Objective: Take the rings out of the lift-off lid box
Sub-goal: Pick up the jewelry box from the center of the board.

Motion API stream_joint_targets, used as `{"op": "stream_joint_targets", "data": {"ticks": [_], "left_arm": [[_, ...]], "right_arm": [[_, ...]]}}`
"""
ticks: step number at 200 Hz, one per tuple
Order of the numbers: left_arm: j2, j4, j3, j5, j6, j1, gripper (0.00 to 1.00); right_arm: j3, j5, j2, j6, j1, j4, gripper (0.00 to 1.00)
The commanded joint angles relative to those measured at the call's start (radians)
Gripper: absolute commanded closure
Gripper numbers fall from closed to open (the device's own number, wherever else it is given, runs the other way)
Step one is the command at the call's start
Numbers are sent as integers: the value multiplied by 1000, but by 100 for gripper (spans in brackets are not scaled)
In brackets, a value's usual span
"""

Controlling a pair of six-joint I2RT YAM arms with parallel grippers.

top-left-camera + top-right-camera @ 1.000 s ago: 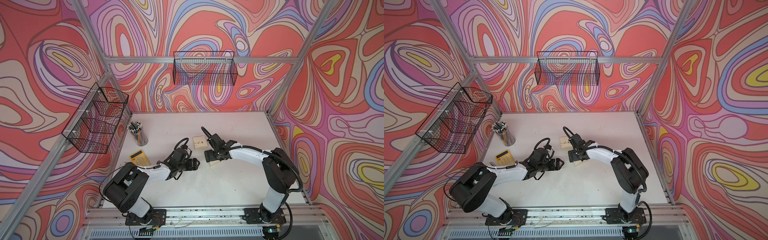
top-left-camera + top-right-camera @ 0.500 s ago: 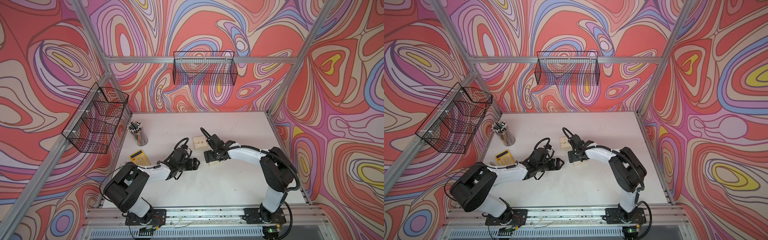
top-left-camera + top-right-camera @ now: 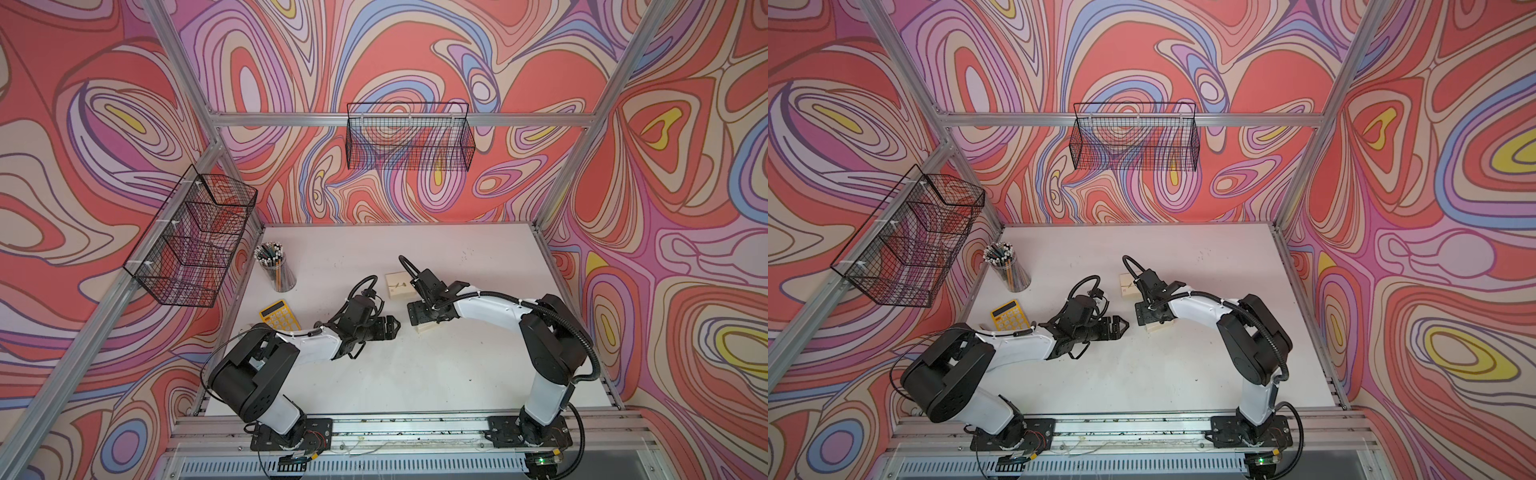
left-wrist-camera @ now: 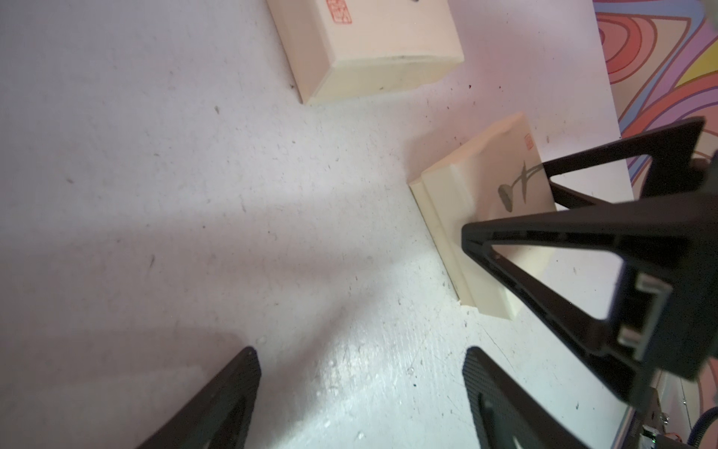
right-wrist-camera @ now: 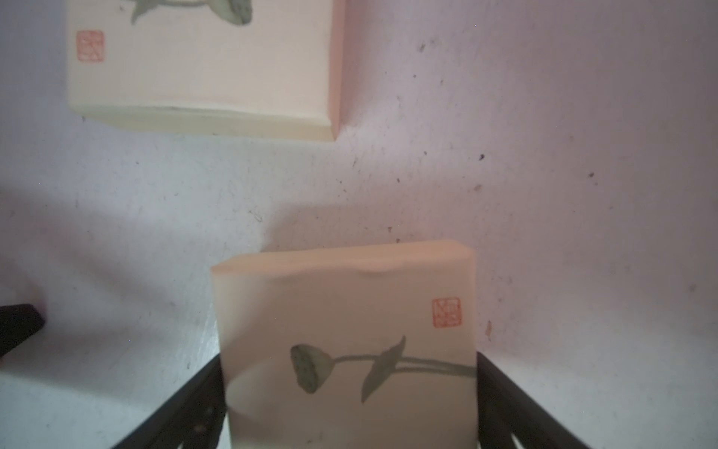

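Lift-off lid box (image 5: 349, 295) being clasped at both sides by right gripper (image 5: 348, 359), left gripper (image 4: 361, 350) being held apart, just left.

Right gripper (image 5: 349, 359) crept forward a touch since a second ago. Cream box (image 5: 342, 295) now sits deeper between its fingers (image 5: 505, 388), I think. Jaws a hair narrower, box sides just beside both fingers.

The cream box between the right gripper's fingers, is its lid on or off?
On. The lotus-printed lid sits squarely over the base, whose lip shows just beneath it on the table; nothing of the inside shows.
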State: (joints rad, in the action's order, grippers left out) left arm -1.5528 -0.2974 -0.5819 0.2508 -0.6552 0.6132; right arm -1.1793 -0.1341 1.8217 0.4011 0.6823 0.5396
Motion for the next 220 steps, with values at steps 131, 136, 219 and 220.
{"op": "stream_joint_targets", "data": {"ticks": [131,136,219,220], "left_arm": [[33,-111,31,64,-71,-12,14],[32,-106,27,66,-70,-11,14],[23,-161,3,98,-87,-12,16],[23,-161,3,99,-86,-12,16]], "right_arm": [[20,93,-104,154,4,-1,27],[24,106,-111,165,2,-6,26],[79,262,-164,239,-12,-117,27],[79,264,-165,240,-12,-119,27]]}}
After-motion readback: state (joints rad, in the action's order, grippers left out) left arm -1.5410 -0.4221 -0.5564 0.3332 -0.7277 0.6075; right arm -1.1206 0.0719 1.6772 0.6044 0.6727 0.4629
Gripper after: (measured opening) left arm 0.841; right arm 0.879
